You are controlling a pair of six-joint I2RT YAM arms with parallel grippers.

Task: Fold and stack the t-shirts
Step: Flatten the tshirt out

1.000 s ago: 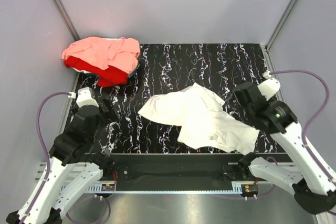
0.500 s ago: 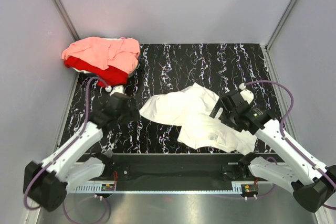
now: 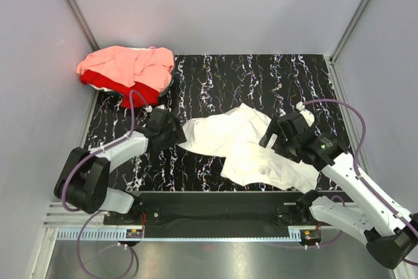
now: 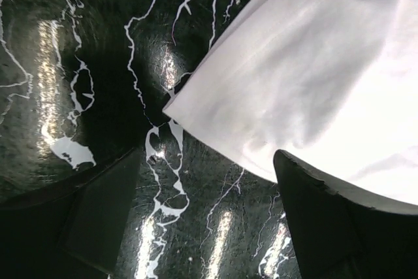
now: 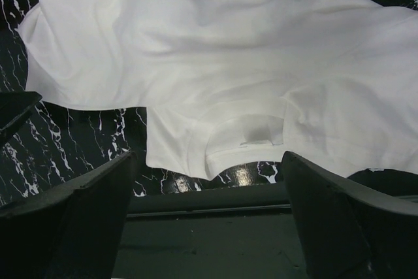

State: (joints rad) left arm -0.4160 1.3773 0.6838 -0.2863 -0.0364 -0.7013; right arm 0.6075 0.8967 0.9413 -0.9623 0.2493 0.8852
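The white t-shirt [image 3: 243, 146] lies crumpled in the middle of the black marbled table, its neck label [image 3: 264, 170] facing up and no print showing. My left gripper [image 3: 175, 135] is open and low at the shirt's left corner; in the left wrist view [image 4: 209, 220] the corner of the shirt [image 4: 300, 76] lies just ahead of the fingers [image 4: 333, 227]. My right gripper [image 3: 275, 140] is open above the shirt's right part; the right wrist view [image 5: 209, 220] shows the shirt [image 5: 215, 63] and its collar [image 5: 251, 136] below. The salmon-pink shirt [image 3: 127, 65] lies heaped on the red shirt [image 3: 104, 82] at the back left.
Grey walls close the table in at the back and both sides. A black bar [image 3: 215, 202] runs along the near edge between the arm bases. Bare marbled tabletop [image 3: 261, 80] lies behind the white shirt.
My left arm has swung out from the near left to the white shirt's left corner. My right gripper has moved left and down over the shirt. The shirts have not moved.
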